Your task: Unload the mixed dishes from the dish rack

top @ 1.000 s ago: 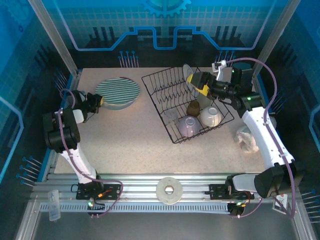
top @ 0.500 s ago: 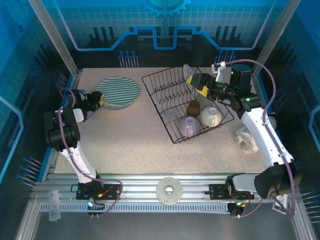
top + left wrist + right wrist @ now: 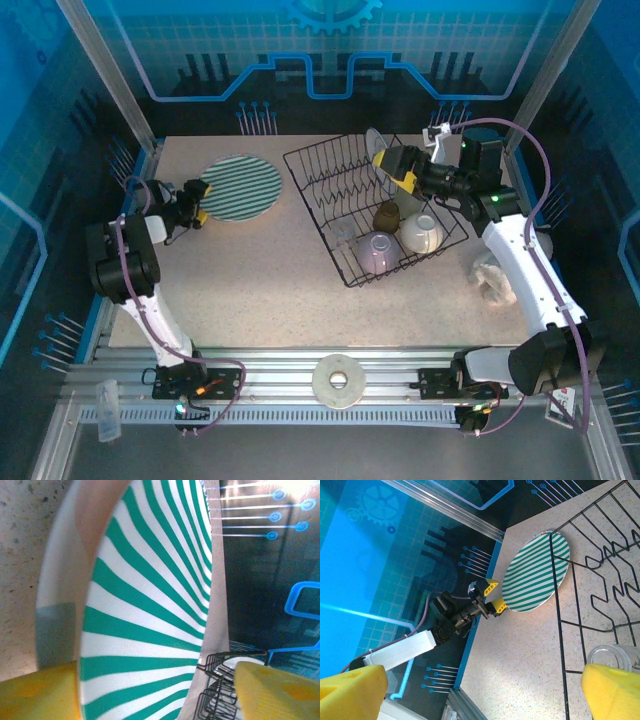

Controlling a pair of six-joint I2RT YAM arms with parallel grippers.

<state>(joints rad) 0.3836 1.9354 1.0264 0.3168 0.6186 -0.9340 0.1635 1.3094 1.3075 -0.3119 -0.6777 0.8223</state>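
Left tool point(image 3: 200, 205) spread wide, gripping nothing, striped plate point(image 3: 240, 187) flat on the surface point(image 3: 280, 290) left of the dish rack point(image 3: 311, 210) (right tool point(image 3: 395, 168) also fully open, over the rack): it should retreat level, clearing the rim.

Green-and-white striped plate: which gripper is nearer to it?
Left. The left gripper sits open at the left rim of the striped plate; the right gripper hovers over the far side of the dish rack, well away.
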